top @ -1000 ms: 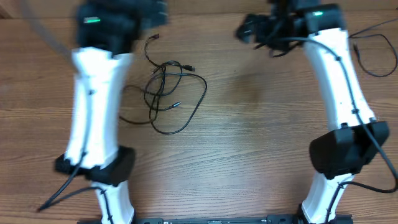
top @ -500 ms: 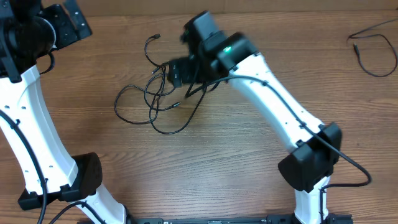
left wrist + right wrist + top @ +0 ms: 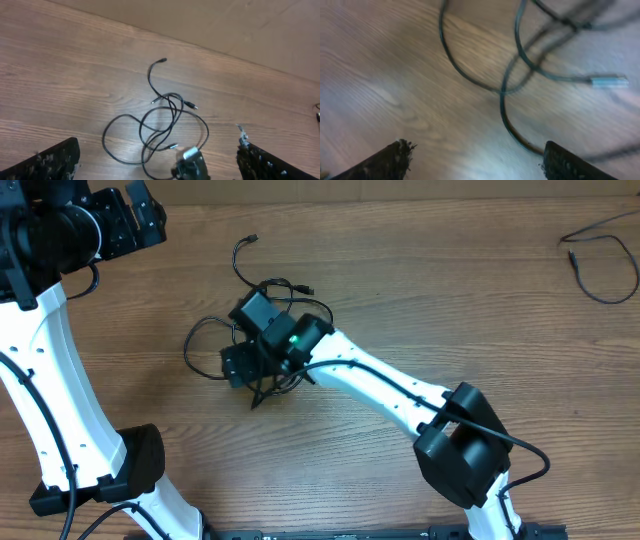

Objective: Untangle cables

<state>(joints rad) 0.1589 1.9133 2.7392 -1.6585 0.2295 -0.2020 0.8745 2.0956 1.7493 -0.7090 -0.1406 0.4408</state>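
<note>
1. Lying in a loose knot, the cables (image 3: pixel 272 284) rest on the wooden table (image 3: pixel 420 270), left of its middle and closer to the far edge than to the near one. Several thin black loops cross over one another there.
2. One strand curls out of the knot toward the far edge and ends in a small end plug (image 3: pixel 252 239). Another loop bulges toward the left edge.
3. The right gripper (image 3: pixel 240 338) is down over the left part of the knot, its white arm stretched slantwise from the near right corner. Its jaws stand wide apart and clasp nothing. In the blurred right wrist view, the strands lie flat on the wood between the two fingertips (image 3: pixel 395 157), with a silvery plug (image 3: pixel 609 80) just beyond them. Whether a finger touches any strand cannot be told.
4. The left gripper (image 3: pixel 128 220) is raised above the table near the far left corner, well apart from the knot. Its jaws are spread as wide as they go and are empty. The left wrist view shows the whole knot on the wood beyond its fingertips (image 3: pixel 47 160), with the head of the right gripper at the knot's near side.
5. A lone cable (image 3: pixel 600 270) lies by itself at the far right corner, well apart from the knot, and part of it runs out of view.
</note>
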